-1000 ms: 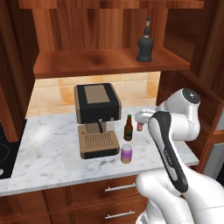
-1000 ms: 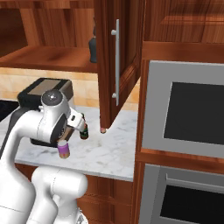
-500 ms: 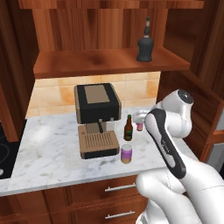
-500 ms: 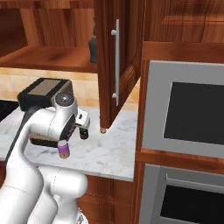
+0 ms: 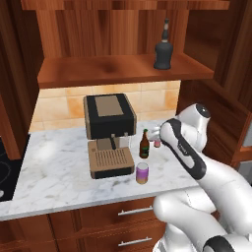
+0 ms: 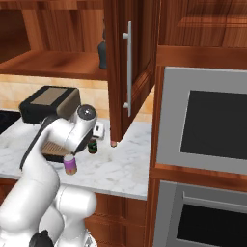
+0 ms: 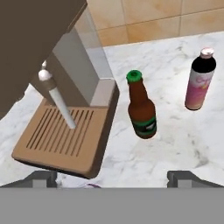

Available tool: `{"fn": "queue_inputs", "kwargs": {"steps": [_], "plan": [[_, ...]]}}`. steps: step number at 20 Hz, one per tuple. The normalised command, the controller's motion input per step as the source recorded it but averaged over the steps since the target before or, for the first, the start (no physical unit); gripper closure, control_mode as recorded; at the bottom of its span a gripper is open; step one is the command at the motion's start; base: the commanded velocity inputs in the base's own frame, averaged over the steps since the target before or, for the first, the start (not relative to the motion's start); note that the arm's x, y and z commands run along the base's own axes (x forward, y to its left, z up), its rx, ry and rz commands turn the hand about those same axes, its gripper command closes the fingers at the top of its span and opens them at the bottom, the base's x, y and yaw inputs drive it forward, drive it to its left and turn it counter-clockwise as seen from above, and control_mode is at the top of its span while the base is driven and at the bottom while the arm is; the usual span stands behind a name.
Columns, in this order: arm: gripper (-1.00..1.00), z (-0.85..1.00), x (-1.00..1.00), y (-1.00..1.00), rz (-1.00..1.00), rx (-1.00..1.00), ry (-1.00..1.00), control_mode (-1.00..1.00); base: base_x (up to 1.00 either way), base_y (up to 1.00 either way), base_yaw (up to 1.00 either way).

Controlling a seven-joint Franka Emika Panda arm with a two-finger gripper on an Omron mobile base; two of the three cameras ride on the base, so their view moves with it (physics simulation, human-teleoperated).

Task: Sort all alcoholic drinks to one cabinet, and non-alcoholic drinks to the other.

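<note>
My gripper (image 7: 113, 178) is open, with nothing between its fingertips (image 7: 186, 178), and hovers over the marble counter (image 5: 59, 172). The brown beer bottle (image 7: 142, 107) with a green cap stands just ahead of it, beside the coffee machine. To the right of the beer bottle stands the pink bottle (image 7: 200, 79) with a pinkish-white cap. The purple can (image 5: 142, 173) sits nearer the counter's front edge, in front of the beer bottle (image 5: 144, 144). The dark grey bottle (image 5: 163, 49) stands on the shelf (image 5: 108, 69) of the open wall cabinet above.
A dark coffee machine (image 5: 109, 135) with a tan drip tray (image 7: 61, 135) stands left of the bottles. The open cabinet door (image 6: 128, 72) hangs over the counter's right end. An oven column (image 6: 207, 130) stands to the right. Drawers (image 5: 128, 214) run below the counter.
The arm has swung left and down towards the bottles by the coffee machine. The gripper stays open. The drinks have not moved.
</note>
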Motion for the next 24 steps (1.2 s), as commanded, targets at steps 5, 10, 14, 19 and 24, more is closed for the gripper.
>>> {"fn": "queue_inputs", "kwargs": {"steps": [5,10,14,19,24], "plan": [[-1.0,-0.15,0.56,0.0,0.05,0.0,0.0,-1.0,0.0,0.0,0.0],[-1.0,-0.19,0.35,0.0,0.04,0.0,0.0,-1.0,0.0,0.0,0.0],[-1.0,-0.23,0.25,0.0,0.05,0.0,0.0,-1.0,0.0,0.0,0.0],[-1.0,-0.25,0.1,0.0,0.07,0.0,0.0,-1.0,0.0,0.0,0.0],[-1.0,-0.21,0.16,0.03,0.06,0.0,0.0,-1.0,0.0,0.0,0.0]]}}
